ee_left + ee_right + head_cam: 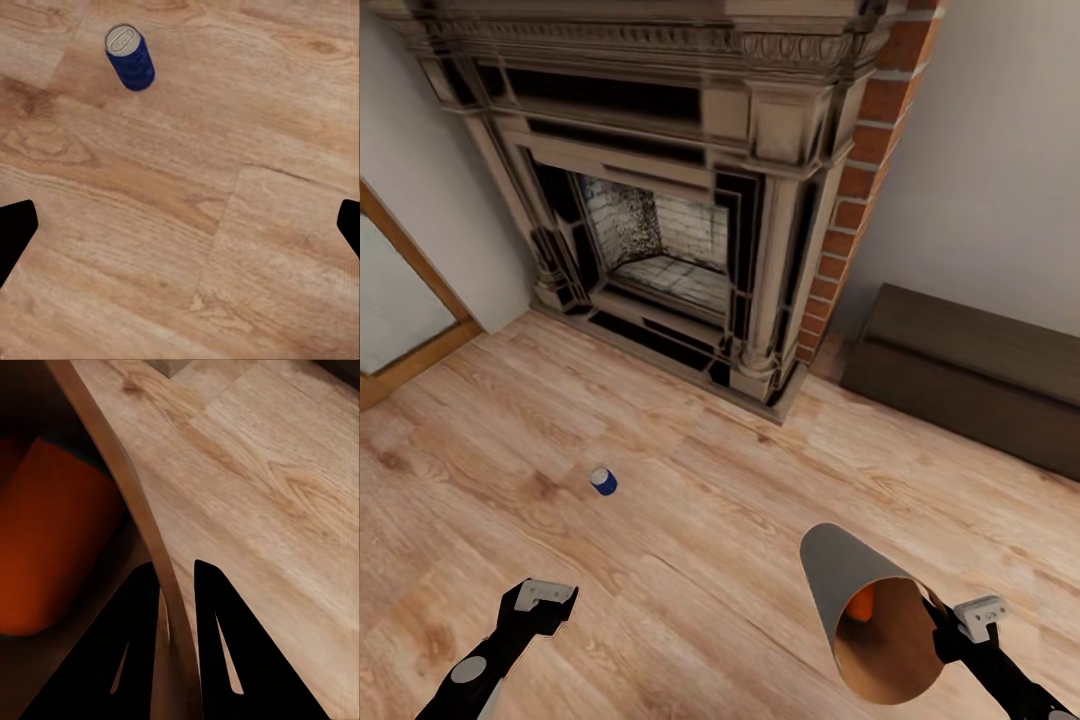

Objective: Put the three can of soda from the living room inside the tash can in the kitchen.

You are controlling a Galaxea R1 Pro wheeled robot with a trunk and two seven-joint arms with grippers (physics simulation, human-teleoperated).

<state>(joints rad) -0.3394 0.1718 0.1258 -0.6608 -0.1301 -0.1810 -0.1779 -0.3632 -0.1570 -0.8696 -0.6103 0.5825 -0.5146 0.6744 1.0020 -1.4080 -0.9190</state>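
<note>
On the light wood floor [690, 560] before a brick fireplace [680, 200], the right claw [177, 585] grips the rim of a tilted grey bin [840, 580] holding an orange can [863, 602], while the left claw [180, 225], fingers spread and empty, hovers near an upright dark blue soda can [130, 58].

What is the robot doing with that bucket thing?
It is holding the trash can off the floor with its right tool, which pinches the rim. An orange soda can is already inside. A blue soda can stands upright on the wood floor in front of the fireplace. The left tool hangs open above the floor near that can, touching nothing.
</note>
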